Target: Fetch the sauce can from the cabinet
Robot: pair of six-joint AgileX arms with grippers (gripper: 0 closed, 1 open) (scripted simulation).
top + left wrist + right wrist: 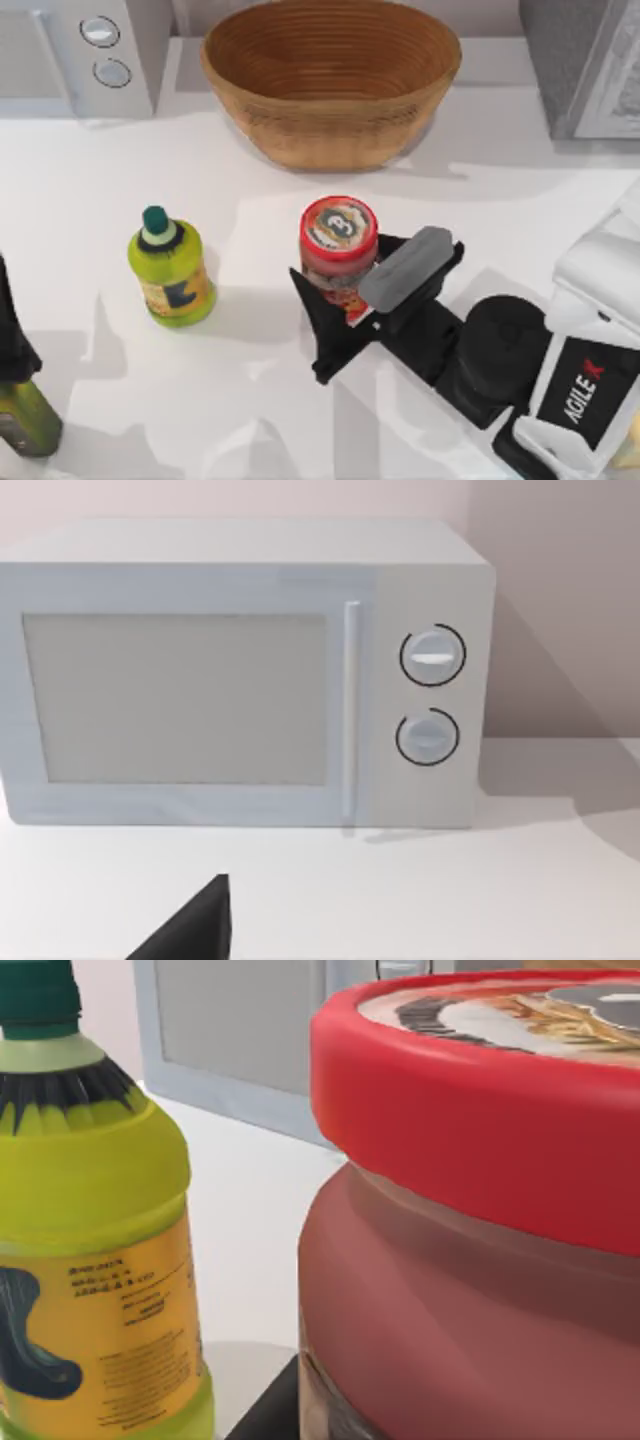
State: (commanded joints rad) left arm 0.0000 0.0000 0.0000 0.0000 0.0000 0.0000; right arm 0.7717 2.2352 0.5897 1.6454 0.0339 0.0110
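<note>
The sauce can (339,252) stands upright on the white tabletop (250,390), near the middle, in front of the wicker basket (330,80) and well apart from the cabinet (585,65) at the far right corner. Our right gripper (345,300) reaches in from the right, its jaws apart on either side of the can's body; we cannot tell whether they touch it. The yellow-green bottle (172,268) stands to the can's left. Our left gripper (195,930) is parked at the left edge, facing the white microwave (240,670); we cannot tell how its jaws stand.
</note>
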